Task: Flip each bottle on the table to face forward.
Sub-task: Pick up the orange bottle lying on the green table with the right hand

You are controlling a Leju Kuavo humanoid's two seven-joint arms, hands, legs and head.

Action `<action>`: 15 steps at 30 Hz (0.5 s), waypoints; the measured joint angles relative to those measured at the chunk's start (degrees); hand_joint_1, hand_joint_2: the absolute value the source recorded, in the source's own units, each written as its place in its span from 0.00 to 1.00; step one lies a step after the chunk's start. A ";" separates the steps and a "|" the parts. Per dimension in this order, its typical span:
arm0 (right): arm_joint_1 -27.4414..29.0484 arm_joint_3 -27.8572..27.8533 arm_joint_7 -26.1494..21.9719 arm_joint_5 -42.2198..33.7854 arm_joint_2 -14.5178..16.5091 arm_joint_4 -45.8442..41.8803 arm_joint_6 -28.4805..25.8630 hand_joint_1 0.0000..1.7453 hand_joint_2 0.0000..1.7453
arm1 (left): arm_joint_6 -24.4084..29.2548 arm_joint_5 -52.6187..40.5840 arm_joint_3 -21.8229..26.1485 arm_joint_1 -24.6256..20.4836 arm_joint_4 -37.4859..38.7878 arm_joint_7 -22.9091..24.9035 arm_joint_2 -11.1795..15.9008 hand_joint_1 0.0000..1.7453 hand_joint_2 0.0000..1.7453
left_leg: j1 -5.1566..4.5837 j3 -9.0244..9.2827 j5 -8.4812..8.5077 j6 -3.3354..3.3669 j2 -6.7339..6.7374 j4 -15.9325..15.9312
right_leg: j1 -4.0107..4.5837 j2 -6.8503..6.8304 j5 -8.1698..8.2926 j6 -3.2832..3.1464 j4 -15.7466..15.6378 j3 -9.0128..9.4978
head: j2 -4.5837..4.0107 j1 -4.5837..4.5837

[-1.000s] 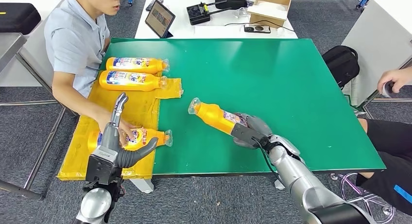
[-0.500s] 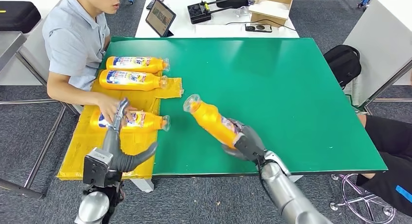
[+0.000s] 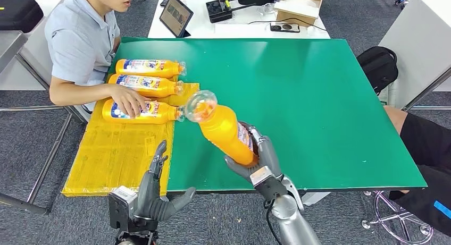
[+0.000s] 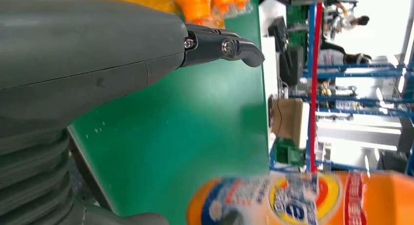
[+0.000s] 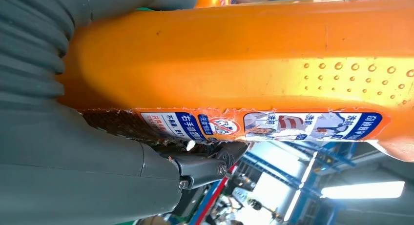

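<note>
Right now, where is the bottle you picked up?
In the head view the bottle is in the right hand, lifted over the green table near its front edge, cap end tilted toward the three bottles on the yellow mat.

Bright, even overhead light, soft shadows. Motion-blurred bottle cap (image 3: pixel 201 104) beyond the right hand's fingers (image 3: pixel 264 149). Blown-out background past the left hand's fingers (image 4: pixel 234 48); bottle label soft there.

three bottles (image 3: pixel 144 90) lie side by side on the mat (image 3: pixel 119 157) at the table's (image 3: pixel 319 96) left.
</note>
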 joint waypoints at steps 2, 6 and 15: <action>0.08 0.88 -0.13 0.38 0.22 -0.10 -0.21 0.92 1.00 | -0.21 0.03 -0.52 0.01 -0.12 -0.05 0.03 0.00 1.00 | 0.00 0.00 0.01 0.01 0.00 0.00 | 0.00 0.00 0.00 0.00 0.01 0.01 | 0.00 0.00; -0.04 2.95 0.25 1.84 0.85 0.17 -0.49 0.99 1.00 | -0.39 0.04 -1.45 0.03 -0.77 -0.30 0.14 0.00 1.00 | 0.00 -0.01 0.02 0.01 0.00 0.00 | 0.00 0.00 0.00 0.00 0.02 0.01 | 0.00 0.01; -0.58 8.66 0.54 5.13 2.38 3.07 -2.34 0.99 1.00 | 0.38 0.03 -1.92 -0.27 -1.66 -0.51 0.14 0.00 1.00 | 0.00 -0.02 0.01 0.01 -0.01 0.00 | 0.00 -0.01 0.00 0.00 0.01 0.00 | 0.00 0.01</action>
